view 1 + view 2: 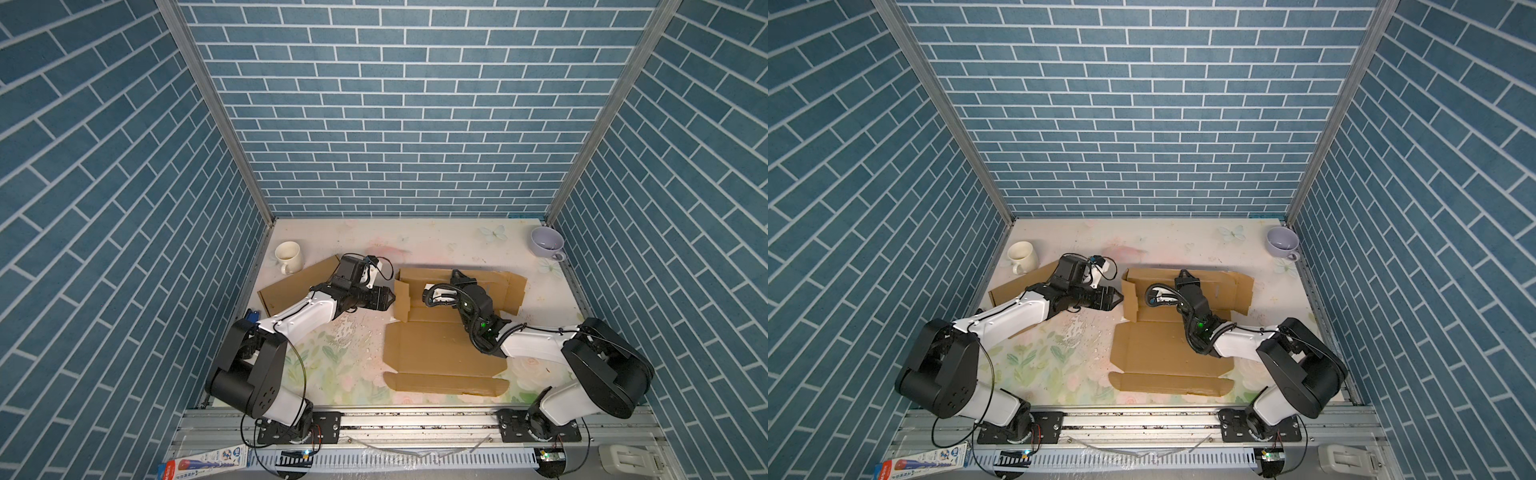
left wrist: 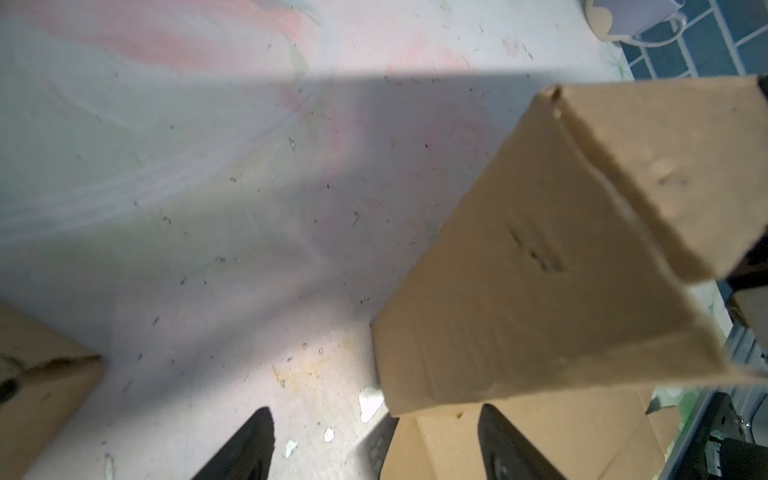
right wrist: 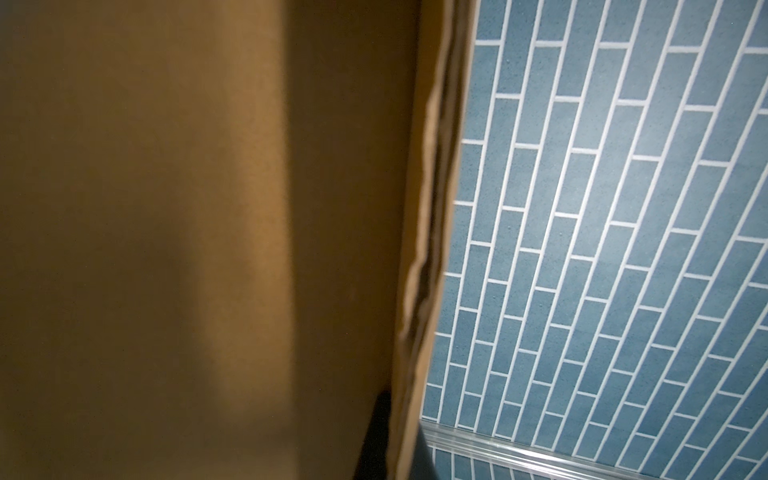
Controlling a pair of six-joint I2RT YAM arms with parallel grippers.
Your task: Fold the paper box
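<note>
Far left of the paper box (image 1: 440,345), off the table's near edge, lies a printed pack (image 1: 203,461). It has the only writing in sight, and the lettering is too small to read. A white mug (image 1: 289,255) and a spare cardboard sheet (image 1: 299,286) also sit left of the box, well apart from it.

The left gripper (image 1: 390,296) hovers just beside the box's raised side flap (image 1: 402,301), its jaws apart and holding nothing. In the left wrist view the flap (image 2: 540,270) shows only a few dark scuffs, no print.

The box lies mid-table as a mostly flat brown blank, its near flaps down. It looks light and stiff between creases but easy to dent, and its edges are already ragged. It will likely slide unless pinned. The best hold is probably a free flap edge close to a crease.

The right gripper (image 1: 456,273) is clamped on the top edge of the back wall (image 1: 432,276), holding it upright.

A pale cup (image 1: 546,243) stands beyond the box's right end.
</note>
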